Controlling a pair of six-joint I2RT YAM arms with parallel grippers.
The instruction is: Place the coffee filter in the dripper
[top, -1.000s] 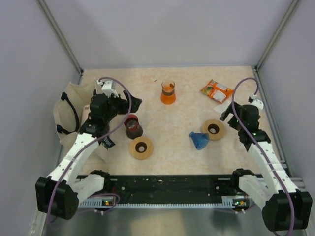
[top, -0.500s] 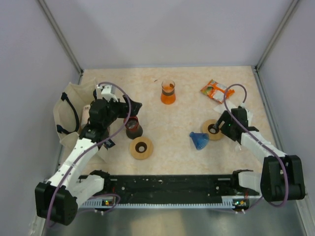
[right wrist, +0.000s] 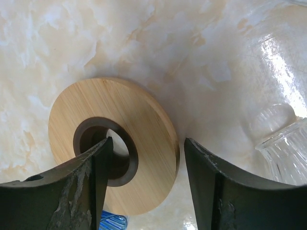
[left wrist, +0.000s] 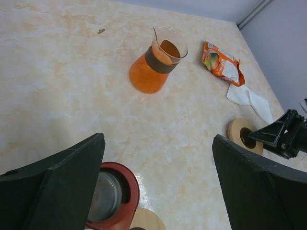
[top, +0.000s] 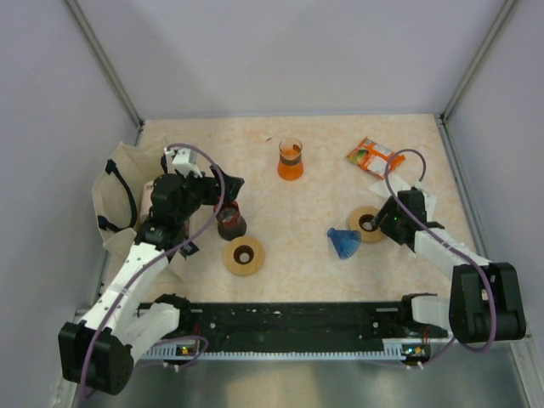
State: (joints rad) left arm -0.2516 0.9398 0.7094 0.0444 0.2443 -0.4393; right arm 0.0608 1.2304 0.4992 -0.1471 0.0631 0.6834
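The right gripper, jaws half spread, is straddling the wooden dripper ring near the worktop's right edge, one finger in its hole and a firm pinch seemingly next, while what looks like the blue filter cone is lying just beside it and the left gripper is hovering spread wide.

Top view — fixed high behind the arm bases, looking down on the whole worktop. Left wrist view looks obliquely across it; right wrist view hangs close above the wooden ring — visible in all three.
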